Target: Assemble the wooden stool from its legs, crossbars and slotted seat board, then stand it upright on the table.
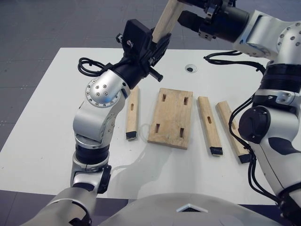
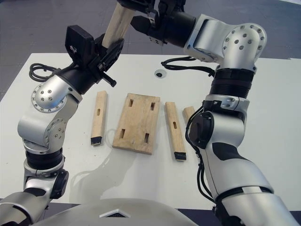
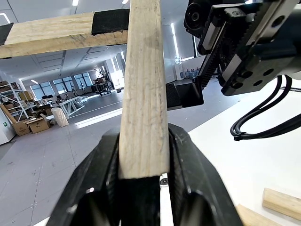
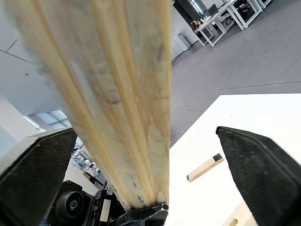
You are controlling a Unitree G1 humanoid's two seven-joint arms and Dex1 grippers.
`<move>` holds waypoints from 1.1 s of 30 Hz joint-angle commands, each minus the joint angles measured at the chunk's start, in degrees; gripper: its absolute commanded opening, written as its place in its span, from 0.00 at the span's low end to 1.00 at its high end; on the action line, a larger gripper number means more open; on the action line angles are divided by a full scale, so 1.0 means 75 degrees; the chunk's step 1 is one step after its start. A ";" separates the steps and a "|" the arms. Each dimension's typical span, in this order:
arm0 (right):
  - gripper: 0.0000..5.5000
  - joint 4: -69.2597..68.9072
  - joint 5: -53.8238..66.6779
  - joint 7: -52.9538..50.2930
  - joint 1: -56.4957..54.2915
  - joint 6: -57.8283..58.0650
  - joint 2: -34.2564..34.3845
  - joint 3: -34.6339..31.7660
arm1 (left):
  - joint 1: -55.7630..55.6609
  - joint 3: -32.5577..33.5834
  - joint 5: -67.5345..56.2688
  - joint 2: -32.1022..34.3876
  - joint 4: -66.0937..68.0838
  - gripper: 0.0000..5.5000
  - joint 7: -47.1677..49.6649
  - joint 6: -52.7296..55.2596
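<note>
My left gripper (image 3: pixel 143 155) is clamped tight on a wooden bar (image 3: pixel 141 70) raised over the table's (image 1: pixel 47 141) far side. My right gripper (image 4: pixel 145 136) is spread wide around it, not touching. The slotted seat board (image 1: pixel 171 117) lies flat, 1 leg (image 1: pixel 133 113) to its left and 2 legs (image 1: pixel 209 125) to its right.

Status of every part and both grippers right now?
Left gripper: shut on the bar.
Bar: raised off the table, tilted.
Right gripper: at the bar's upper end, grip unclear.
Board: lying flat, slots empty.
Left leg: lying flat, loose.
Two right legs: lying flat, loose.
</note>
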 commanded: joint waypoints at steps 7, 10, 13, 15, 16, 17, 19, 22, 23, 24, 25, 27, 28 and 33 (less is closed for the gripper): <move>0.64 0.0283 -0.0122 0.0125 -0.0275 0.0197 -0.0101 0.0125 | -0.0029 -0.0034 0.0097 0.0200 -0.0062 0.19 -0.0213 -0.0116; 0.52 0.0260 -0.0110 0.0120 -0.0250 0.0309 -0.0075 0.0155 | 0.0078 -0.0072 0.0154 0.0302 0.0015 0.19 -0.0334 -0.0229; 0.42 0.0212 -0.0134 0.0133 -0.0184 0.0512 -0.0132 0.0220 | 0.0134 -0.0065 0.0226 0.0473 0.0138 0.19 -0.0515 -0.0387; 0.38 0.0227 -0.0166 0.0120 -0.0158 0.0639 -0.0200 0.0243 | 0.0179 -0.0052 0.0316 0.0617 0.0245 0.19 -0.0632 -0.0565; 0.38 0.0247 -0.0184 0.0116 -0.0149 0.0688 -0.0243 0.0243 | 0.0221 -0.0047 0.0360 0.0685 0.0300 0.19 -0.0682 -0.0660; 0.37 0.0264 -0.0197 0.0118 -0.0142 0.0730 -0.0283 0.0240 | 0.0266 -0.0038 0.0386 0.0740 0.0348 0.19 -0.0724 -0.0738; 0.37 0.0310 -0.0251 0.0153 -0.0140 0.0769 -0.0327 0.0268 | 0.0387 -0.0014 0.0438 0.0830 0.0416 0.19 -0.0776 -0.0888; 0.37 0.0300 -0.0338 0.0239 -0.0115 0.0794 -0.0362 0.0312 | 0.0508 -0.0079 0.0617 0.0908 0.0480 0.19 -0.0743 -0.1118; 0.37 0.0291 -0.0366 0.0267 -0.0106 0.0791 -0.0367 0.0321 | 0.0522 -0.0097 0.0671 0.0916 0.0495 0.19 -0.0715 -0.1165; 0.37 0.0294 -0.0413 0.0305 -0.0102 0.0771 -0.0370 0.0335 | 0.0523 -0.0079 0.0631 0.0886 0.0513 0.19 -0.0732 -0.1130; 0.37 0.0300 -0.0463 0.0342 -0.0094 0.0740 -0.0379 0.0353 | 0.0515 -0.0045 0.0541 0.0853 0.0489 0.19 -0.0767 -0.1023; 0.37 0.0322 -0.0564 0.0396 -0.0069 0.0661 -0.0399 0.0381 | 0.0464 0.0045 0.0297 0.0763 0.0388 0.29 -0.0830 -0.0807; 0.37 0.0333 -0.0614 0.0417 -0.0053 0.0620 -0.0409 0.0389 | 0.0431 0.0106 0.0189 0.0700 0.0323 0.31 -0.0816 -0.0699; 0.37 0.0515 -0.1018 0.0637 0.0053 0.0241 -0.0548 0.0451 | 0.0332 0.0197 -0.0434 0.0666 -0.0186 0.47 -0.0971 0.0070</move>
